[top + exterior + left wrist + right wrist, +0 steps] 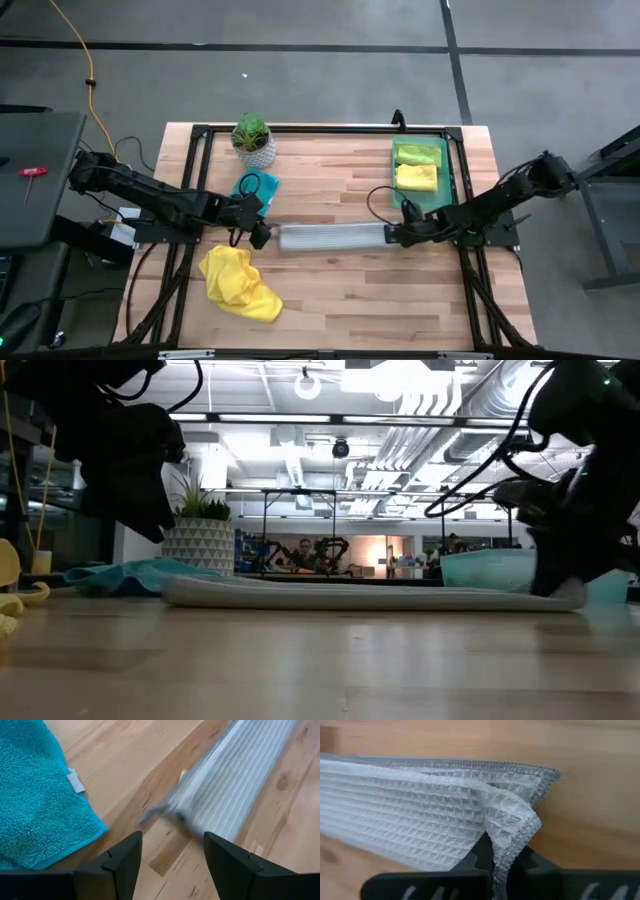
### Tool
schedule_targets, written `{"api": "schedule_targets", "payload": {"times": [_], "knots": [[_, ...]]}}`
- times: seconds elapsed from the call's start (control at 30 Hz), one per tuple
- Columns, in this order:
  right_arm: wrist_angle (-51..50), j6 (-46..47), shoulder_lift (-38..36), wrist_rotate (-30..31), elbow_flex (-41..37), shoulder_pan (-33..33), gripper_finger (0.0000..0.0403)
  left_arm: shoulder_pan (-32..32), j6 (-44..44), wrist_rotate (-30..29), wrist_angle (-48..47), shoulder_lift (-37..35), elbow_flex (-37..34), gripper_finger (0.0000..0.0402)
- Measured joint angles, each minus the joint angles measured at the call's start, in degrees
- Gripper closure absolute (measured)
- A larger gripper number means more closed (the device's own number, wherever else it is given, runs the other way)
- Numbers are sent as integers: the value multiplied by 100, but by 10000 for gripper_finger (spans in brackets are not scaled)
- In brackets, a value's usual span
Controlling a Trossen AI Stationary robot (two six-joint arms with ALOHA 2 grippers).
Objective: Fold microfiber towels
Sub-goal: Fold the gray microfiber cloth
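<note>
Grey-white towel [332,237], centre frame: right gripper [392,236] pinches its right end, left gripper [260,238] gapes empty at the other; lift evenly, edges aligned.

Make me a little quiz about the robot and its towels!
1. True or false: the right hand is pinching the grey-white towel.
2. Is the left hand open or shut?
3. Which towel lies crumpled nearest the table's front edge: A teal towel, B yellow towel, C grey-white?

Key: 1 true. 2 open, at the grey-white towel's other end. 3 B.
</note>
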Motion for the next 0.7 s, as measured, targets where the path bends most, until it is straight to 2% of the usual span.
{"api": "schedule_targets", "payload": {"times": [0.2, 0.3, 0.4, 0.5, 0.63, 0.7], "knots": [[-1833, 66, -1311, -253, 22, 43, 399, 0, -141, -220, 515, 0, 0, 199], [-2860, 42, -1829, -213, 295, 68, 400, 1, -188, -455, 1080, 111, 0, 200], [-3596, -25, -2119, -77, 684, 70, 401, 67, -148, -314, 1638, 409, 2, 210], [-3843, -195, -2212, 48, 1016, 69, 402, 92, -118, 58, 2060, 1042, 6, 250], [-3772, -352, -2122, 91, 1213, 66, 402, 34, -42, 295, 2528, 2066, 123, 356], [-3655, -343, -2042, 64, 1213, 66, 402, 33, -86, 317, 2769, 2588, 246, 388]]}}
